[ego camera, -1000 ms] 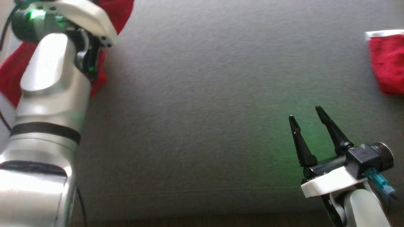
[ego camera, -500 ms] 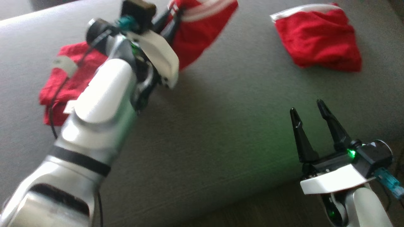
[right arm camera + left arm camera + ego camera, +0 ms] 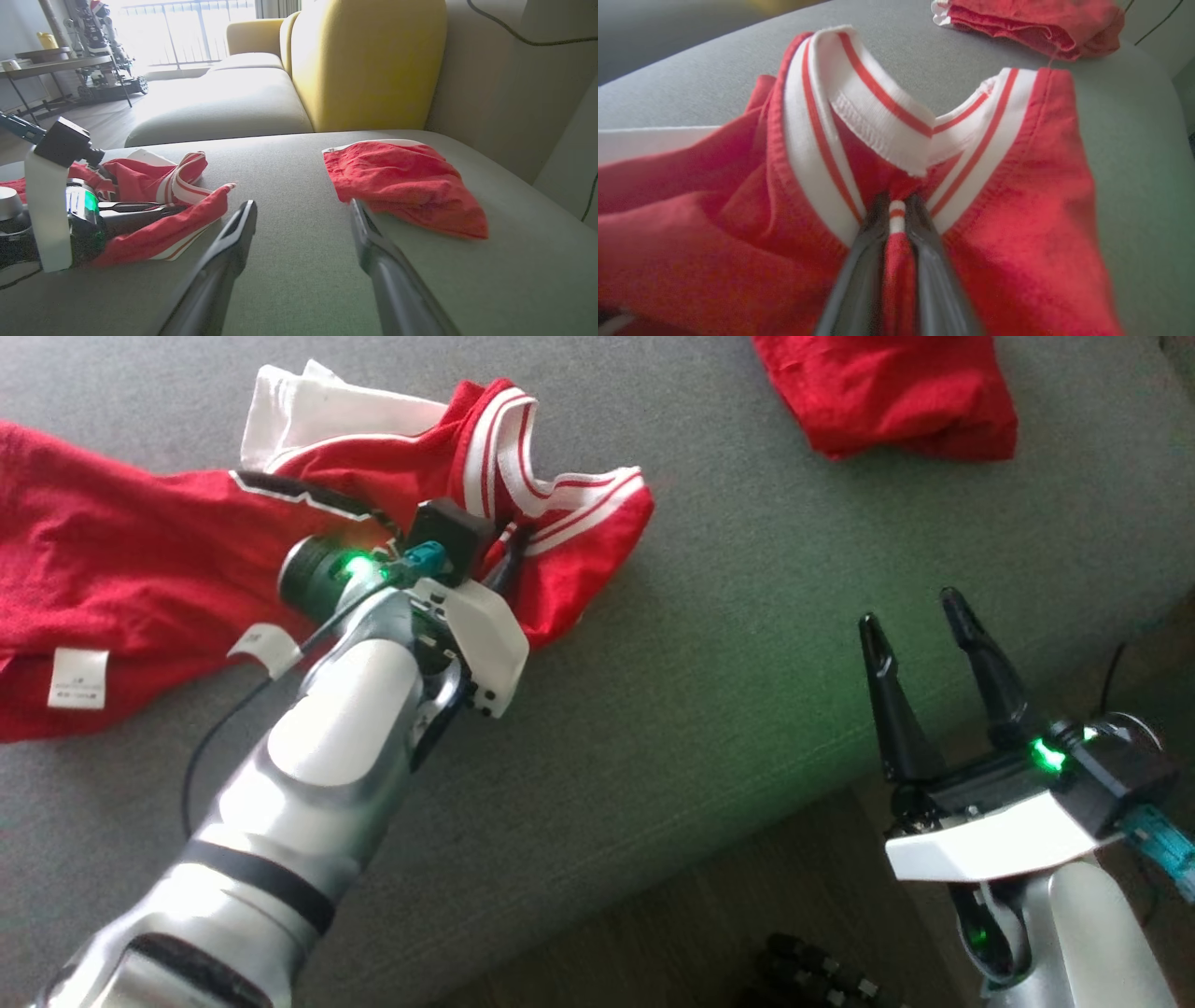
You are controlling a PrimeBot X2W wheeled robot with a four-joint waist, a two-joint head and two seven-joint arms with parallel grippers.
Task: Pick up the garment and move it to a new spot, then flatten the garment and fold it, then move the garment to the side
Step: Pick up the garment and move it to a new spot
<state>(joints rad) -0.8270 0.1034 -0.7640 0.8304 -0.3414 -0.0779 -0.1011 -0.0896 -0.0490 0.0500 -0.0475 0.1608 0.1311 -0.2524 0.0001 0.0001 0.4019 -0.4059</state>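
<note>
The garment (image 3: pixel 140 569) is a red shirt with a white, red-striped collar, lying rumpled on the left of the grey cushion (image 3: pixel 747 644). My left gripper (image 3: pixel 509 546) is shut on the shirt at its collar. In the left wrist view the fingers (image 3: pixel 866 261) pinch a fold of red cloth just under the collar band (image 3: pixel 878 121). My right gripper (image 3: pixel 913 616) hangs open and empty over the cushion's near right edge, well apart from the shirt. The right wrist view shows the left gripper (image 3: pixel 177 207) lying across the garment (image 3: pixel 154 233).
A second red cloth bundle (image 3: pixel 896 392) lies at the cushion's far right, also in the right wrist view as the bundle (image 3: pixel 402 186). Dark wooden floor (image 3: pixel 747 915) lies past the cushion's near edge. A yellow sofa back (image 3: pixel 369 60) rises behind the cushion.
The head camera has swung, so the whole picture has shifted. My left gripper stays shut on the garment, which now lies spread out beside it. The right gripper stays open.
</note>
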